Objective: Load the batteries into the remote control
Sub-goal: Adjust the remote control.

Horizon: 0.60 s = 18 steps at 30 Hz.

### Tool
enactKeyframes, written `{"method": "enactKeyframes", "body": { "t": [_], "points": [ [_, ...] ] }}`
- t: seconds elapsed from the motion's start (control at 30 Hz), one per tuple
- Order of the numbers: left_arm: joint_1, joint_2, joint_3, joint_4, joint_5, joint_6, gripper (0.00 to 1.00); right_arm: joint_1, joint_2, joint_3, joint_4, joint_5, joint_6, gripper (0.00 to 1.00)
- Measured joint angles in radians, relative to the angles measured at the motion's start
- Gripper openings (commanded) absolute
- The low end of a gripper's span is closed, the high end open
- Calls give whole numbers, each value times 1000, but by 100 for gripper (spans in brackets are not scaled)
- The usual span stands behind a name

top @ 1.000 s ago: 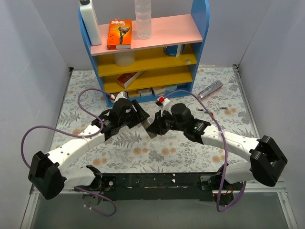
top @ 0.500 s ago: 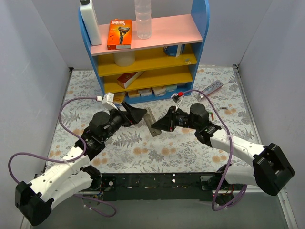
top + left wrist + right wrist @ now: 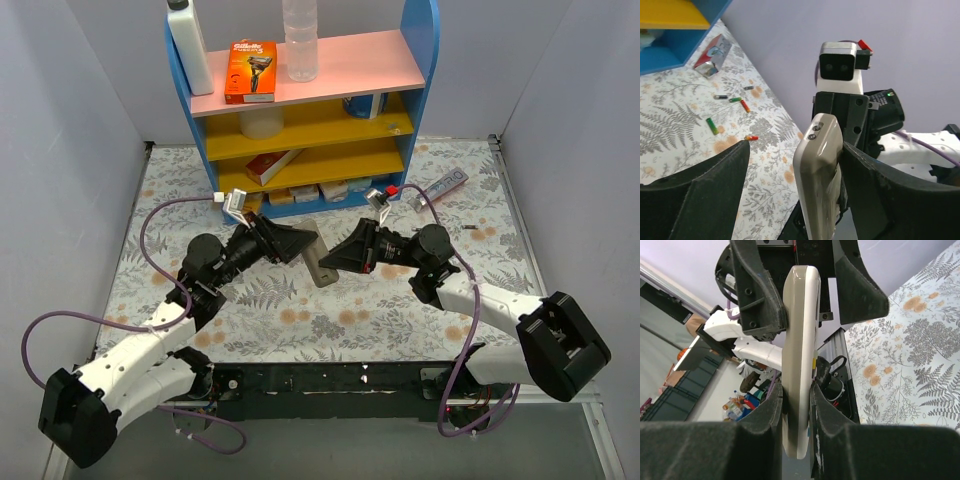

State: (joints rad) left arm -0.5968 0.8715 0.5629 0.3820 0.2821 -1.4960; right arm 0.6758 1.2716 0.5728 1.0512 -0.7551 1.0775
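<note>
Plainly legible is "Gillette" on the orange razor box [image 3: 250, 70], which stands on the pink top board of the blue-sided shelf unit [image 3: 425, 60] at the top of the overhead view, between a white bottle [image 3: 190, 45] and a clear bottle [image 3: 300, 40]. A silver-purple tube [image 3: 443, 187] lies right of the shelf unit; its print is too small to read.

At frame centre the remote control [image 3: 320, 262] is held off the counter [image 3: 330, 320], just below the shelf unit's bottom edge. The right tool [image 3: 338, 258] is clenched on it. In the right wrist view its two fingers pinch the lower end, with the handset edge-on. The left tool [image 3: 300, 243] is released, its jaws spread wide on either side of the remote's other end, and the left wrist view shows a gap on the left side only.

Both arms lie low, reaching from the bottom corners inward and up the frame, so the tools point at each other. Floral cloth shows between them and the dark rail at the bottom. Pale walls close in on the left and right edges.

The batteries [image 3: 712, 126], green, red and dark, lie scattered on the cloth in the upper left of the left wrist view, well apart from the remote.
</note>
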Motion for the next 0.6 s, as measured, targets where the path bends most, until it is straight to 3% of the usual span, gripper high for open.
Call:
{"method": "enactKeyframes", "body": {
  "t": [0.43, 0.6],
  "points": [
    [35, 55, -12, 180, 186, -82, 34, -2, 23, -10, 89, -23, 81, 1],
    [38, 66, -12, 200, 211, -100, 6, -2, 32, -11, 103, -29, 94, 1]
  ]
}}
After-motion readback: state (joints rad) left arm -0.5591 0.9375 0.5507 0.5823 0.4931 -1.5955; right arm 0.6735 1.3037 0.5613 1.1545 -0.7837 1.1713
